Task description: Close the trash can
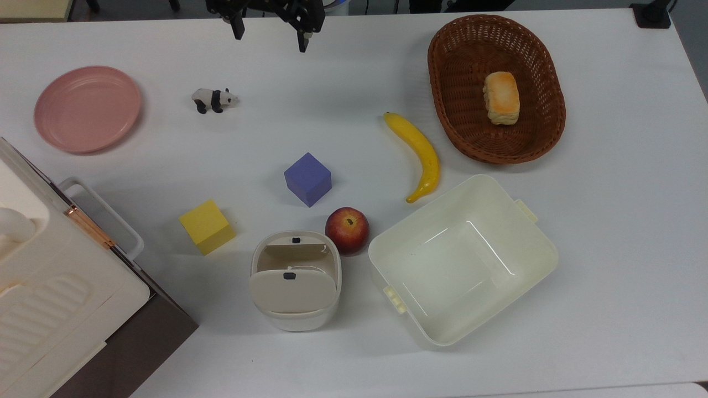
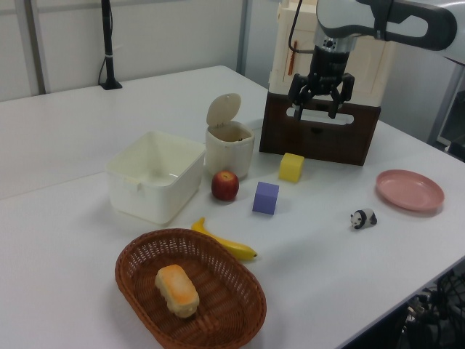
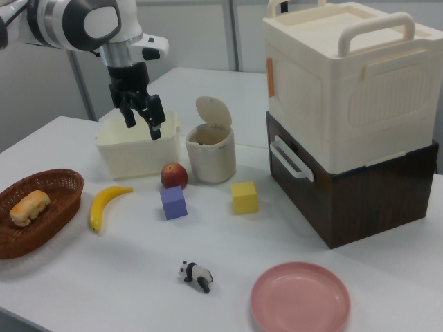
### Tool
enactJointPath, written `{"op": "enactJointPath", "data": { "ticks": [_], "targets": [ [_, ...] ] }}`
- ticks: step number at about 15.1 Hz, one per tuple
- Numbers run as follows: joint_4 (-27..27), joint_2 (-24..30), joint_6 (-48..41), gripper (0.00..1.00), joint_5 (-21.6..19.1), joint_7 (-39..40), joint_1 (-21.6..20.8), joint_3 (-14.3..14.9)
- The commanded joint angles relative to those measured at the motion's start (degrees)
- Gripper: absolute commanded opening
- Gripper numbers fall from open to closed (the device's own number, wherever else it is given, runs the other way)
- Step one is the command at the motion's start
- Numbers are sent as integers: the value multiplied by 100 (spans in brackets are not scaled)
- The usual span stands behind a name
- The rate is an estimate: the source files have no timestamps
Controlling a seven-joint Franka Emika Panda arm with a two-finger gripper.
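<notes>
The end effector (image 1: 269,34) hangs empty, fingers spread, above the worktop's far edge in the top view. The trash can (image 1: 295,281) stands near the near edge beside the apple (image 1: 347,230), lid (image 2: 222,109) upright. Light, stiff plastic, likely tippable: press the lid's top edge down gently

Trash can (image 3: 210,153): lid raised, beside apple (image 3: 174,176).
Gripper (image 3: 142,121): fingers spread, hung above bench (image 3: 104,277), apart from trash can.
</notes>
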State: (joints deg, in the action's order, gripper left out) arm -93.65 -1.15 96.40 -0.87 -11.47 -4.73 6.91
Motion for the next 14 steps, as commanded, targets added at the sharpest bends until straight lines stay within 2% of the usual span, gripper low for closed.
{"op": "enactJointPath", "data": {
  "ticks": [1, 14],
  "targets": [
    [-109, 141, -113, 100, -106, 119, -54, 4],
    [-101, 150, -52, 100, -45, 128, -72, 12]
  ]
}}
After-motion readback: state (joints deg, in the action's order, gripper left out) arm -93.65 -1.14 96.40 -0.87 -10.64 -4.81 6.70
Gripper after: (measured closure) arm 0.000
